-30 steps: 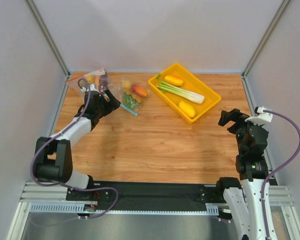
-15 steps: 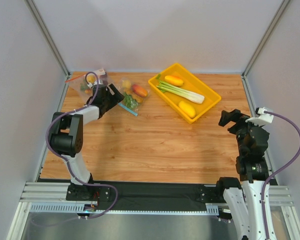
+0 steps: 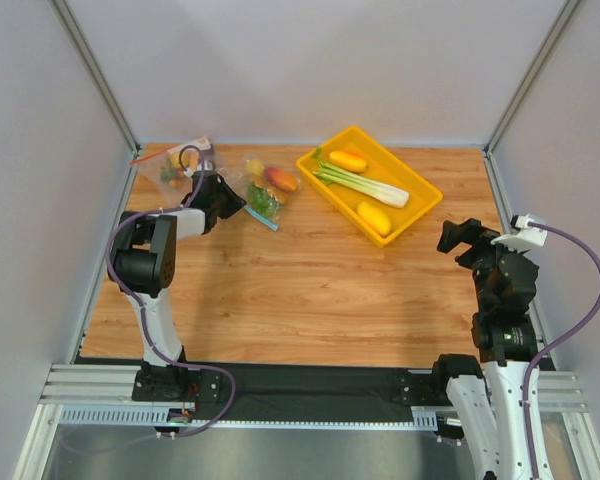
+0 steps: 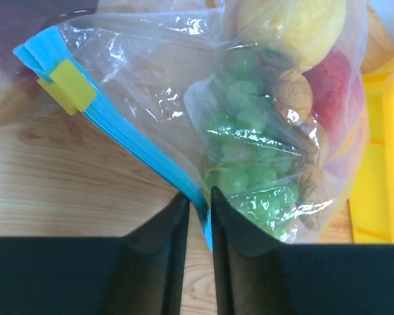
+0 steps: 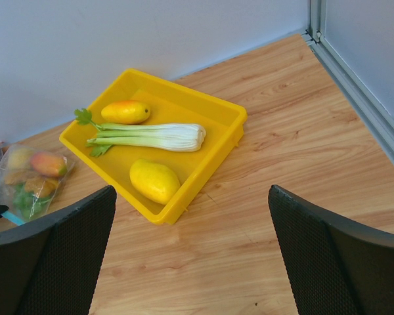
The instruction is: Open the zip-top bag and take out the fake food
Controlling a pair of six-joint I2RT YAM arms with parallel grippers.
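The left gripper (image 4: 199, 197) is closed partway along the zip-top bag's (image 4: 157, 79) blue strip (image 4: 125, 131), which runs off toward 10 o'clock (fake food (image 4: 249, 125) at 1 o'clock). The right gripper (image 5: 190, 256), wide open, is held well apart at the bag's 3 o'clock.

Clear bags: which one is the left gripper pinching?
The zip-top bag with the light-blue strip; the left gripper pinches that strip. The bag with the red-orange strip lies farther left, ungripped.

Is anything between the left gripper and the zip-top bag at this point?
Nothing visible is. The left gripper has its fingers on either side of the middle part of the blue zip strip of the zip-top bag.
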